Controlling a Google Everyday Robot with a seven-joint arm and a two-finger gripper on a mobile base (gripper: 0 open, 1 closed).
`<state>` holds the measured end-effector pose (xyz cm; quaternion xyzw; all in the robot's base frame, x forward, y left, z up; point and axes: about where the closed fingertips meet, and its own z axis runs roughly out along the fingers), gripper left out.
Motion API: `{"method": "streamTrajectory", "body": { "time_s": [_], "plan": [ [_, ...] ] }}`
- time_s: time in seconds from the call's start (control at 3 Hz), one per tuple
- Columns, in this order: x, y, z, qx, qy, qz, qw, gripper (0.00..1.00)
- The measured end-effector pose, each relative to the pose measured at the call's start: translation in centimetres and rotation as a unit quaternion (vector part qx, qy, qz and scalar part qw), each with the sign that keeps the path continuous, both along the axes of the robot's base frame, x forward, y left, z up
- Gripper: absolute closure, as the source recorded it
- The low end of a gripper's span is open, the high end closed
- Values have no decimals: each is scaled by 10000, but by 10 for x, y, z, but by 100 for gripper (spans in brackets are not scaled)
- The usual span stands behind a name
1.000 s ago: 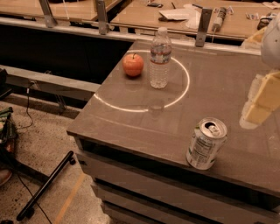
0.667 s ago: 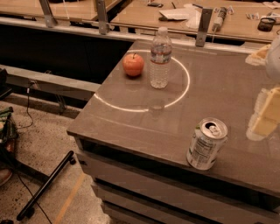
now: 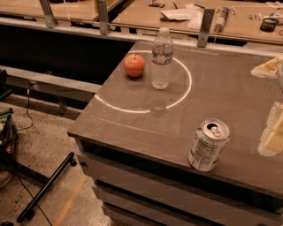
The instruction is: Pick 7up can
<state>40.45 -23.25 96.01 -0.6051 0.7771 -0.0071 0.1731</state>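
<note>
Grey counter [image 3: 128, 126]: 7up can [image 3: 208, 144] is stood upright at near right edge. Apple [image 3: 134, 65] and water bottle [image 3: 162, 58] are placed far left. End effector [image 3: 272, 134] is seen at right edge, just beside the can; its opening cannot be told.

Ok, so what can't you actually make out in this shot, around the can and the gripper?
- Gripper, camera view: at the right edge, right of the 7up can, mostly cut off by the frame, so its pose is unclear.
- 7up can: the side print is too small to read, and no brand name shows.
- Water bottle: the label text is too small to read.
- Far counter: the items on it are too small to identify.
</note>
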Motion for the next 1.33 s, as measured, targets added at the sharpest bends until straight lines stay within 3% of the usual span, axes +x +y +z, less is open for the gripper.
{"method": "streamTrajectory", "body": {
  "time_s": [0.33,0.67,1.0,1.33],
  "plan": [
    [-8,10,1,18,-112,220,9997,0],
    [-37,35,-5,-71,-166,945,9954,0],
    [-60,69,-27,-312,7,1658,9857,0],
    [-63,98,-48,-593,134,2082,9762,0]
  ]
}}
